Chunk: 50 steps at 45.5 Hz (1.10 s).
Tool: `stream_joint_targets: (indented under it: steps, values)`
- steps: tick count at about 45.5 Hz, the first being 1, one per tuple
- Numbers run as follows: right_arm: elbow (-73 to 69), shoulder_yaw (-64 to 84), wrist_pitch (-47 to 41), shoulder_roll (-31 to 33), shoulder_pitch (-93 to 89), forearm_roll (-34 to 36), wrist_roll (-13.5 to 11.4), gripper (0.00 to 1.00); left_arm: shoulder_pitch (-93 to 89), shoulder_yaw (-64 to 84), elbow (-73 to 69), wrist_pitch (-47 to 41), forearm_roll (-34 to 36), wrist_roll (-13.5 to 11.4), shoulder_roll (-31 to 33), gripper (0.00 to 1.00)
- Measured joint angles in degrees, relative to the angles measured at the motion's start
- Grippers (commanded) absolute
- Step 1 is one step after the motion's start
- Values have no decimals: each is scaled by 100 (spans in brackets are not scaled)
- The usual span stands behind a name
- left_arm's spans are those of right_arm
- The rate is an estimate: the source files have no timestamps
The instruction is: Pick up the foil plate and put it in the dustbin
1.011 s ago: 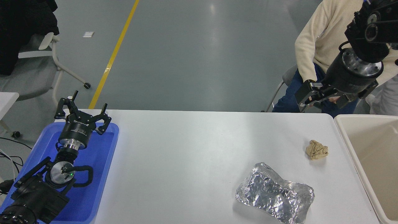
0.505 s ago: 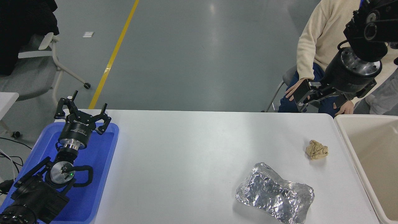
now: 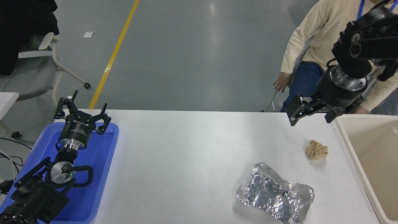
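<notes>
The foil plate (image 3: 275, 197), crumpled shiny silver, lies on the white table (image 3: 192, 155) at the front right. The cream-beige dustbin (image 3: 354, 155) stands off the table's right edge, its inside plain. My right gripper (image 3: 312, 116) hangs open and empty over the table's far right edge, well above and behind the foil plate. My left gripper (image 3: 81, 112) is parked open over the blue tray at the lower left.
A small tan crumpled paper ball (image 3: 316, 149) lies between the foil plate and the right gripper. A flat blue tray (image 3: 102, 174) is under the left arm. A person in a cream sweater (image 3: 314, 34) sits at the far right, one hand (image 3: 281, 85) lowered.
My right gripper has moved down and to the left, over the table's far edge, and now shows open. The person has leaned forward and moved their hands away.
</notes>
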<state>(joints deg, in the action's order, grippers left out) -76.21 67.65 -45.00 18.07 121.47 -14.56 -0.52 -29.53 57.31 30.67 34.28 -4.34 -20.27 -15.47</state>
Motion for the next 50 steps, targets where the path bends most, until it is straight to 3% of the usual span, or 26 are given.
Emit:
stream_joint_targets:
  steps: [10, 38, 50]
  values:
    - [-14, -170, 325, -1, -609, -302, -2, 88, 0, 0, 0, 1, -2, 0, 0, 100]
    - [7, -1104, 2035, -323, -2507, -2866, -29, 87, 0, 0, 0, 9, -5, -1, 0, 100]
    - [186, -1268, 2437, -572, -3222, -3450, -34, 86, 0, 0, 0, 15, -5, -3, 0, 100]
